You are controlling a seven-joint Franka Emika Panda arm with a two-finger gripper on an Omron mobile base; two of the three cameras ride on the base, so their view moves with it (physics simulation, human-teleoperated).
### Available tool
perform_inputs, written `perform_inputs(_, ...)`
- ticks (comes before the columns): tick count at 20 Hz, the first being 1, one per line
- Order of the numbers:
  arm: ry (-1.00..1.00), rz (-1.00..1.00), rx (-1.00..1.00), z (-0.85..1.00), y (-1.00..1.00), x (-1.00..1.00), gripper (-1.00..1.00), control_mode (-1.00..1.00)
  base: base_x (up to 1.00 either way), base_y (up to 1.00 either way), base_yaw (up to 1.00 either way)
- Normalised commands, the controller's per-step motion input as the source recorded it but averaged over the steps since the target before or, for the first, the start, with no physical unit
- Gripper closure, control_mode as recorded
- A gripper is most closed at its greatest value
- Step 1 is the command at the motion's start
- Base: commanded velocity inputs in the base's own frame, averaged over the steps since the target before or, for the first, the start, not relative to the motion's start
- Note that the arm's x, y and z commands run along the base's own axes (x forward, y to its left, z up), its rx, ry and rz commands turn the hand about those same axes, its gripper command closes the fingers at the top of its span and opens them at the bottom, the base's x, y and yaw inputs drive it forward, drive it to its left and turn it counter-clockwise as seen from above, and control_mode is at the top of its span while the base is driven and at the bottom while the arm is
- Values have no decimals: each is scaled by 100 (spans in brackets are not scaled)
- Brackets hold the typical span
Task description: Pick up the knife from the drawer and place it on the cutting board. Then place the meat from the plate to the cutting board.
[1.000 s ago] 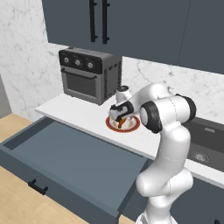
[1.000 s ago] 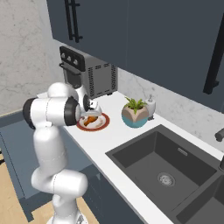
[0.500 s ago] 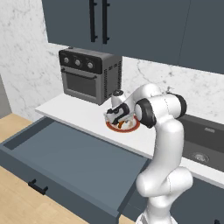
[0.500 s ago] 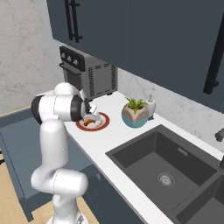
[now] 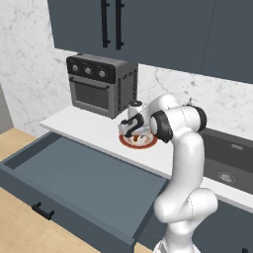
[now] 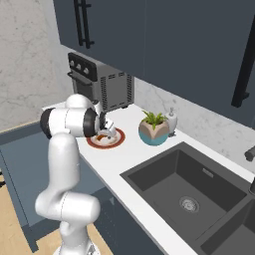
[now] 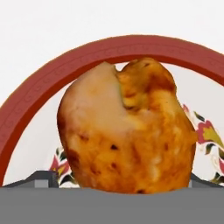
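The meat (image 7: 127, 131), a glossy orange-brown chunk, lies on the white plate (image 7: 43, 83) with its red-orange rim, on the counter right of the toaster oven. My gripper (image 7: 120, 183) is open and down over the plate (image 5: 123, 142), with one finger on each side of the meat and a gap showing only on the left. From the right base, the gripper (image 6: 103, 133) reaches the plate (image 6: 117, 141) from its left. The dark blue-grey drawer (image 5: 74, 173) stands pulled out below the counter. The knife and the cutting board are out of view.
A dark toaster oven (image 5: 101, 89) stands at the back left of the counter. A teal bowl with a plant (image 6: 153, 130) and a soap dispenser (image 6: 172, 122) sit right of the plate, with the sink (image 6: 184, 184) beyond. Upper cabinets hang overhead.
The hand has swung left and dropped down onto the plate, so its fingers now straddle the meat. The jaws stay wide.
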Motion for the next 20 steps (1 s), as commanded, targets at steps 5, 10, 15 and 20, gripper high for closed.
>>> perform_inputs(5,1,-3,1,-45,-9,0,100,-100,0,0,0)
perform_inputs(10,-2,-2,3,-14,0,-4,100,-100,0,0,0)
perform_inputs(15,-13,-1,4,49,0,-69,100,-100,0,0,0)
perform_inputs(20,-14,0,1,96,0,-100,100,-100,0,0,0)
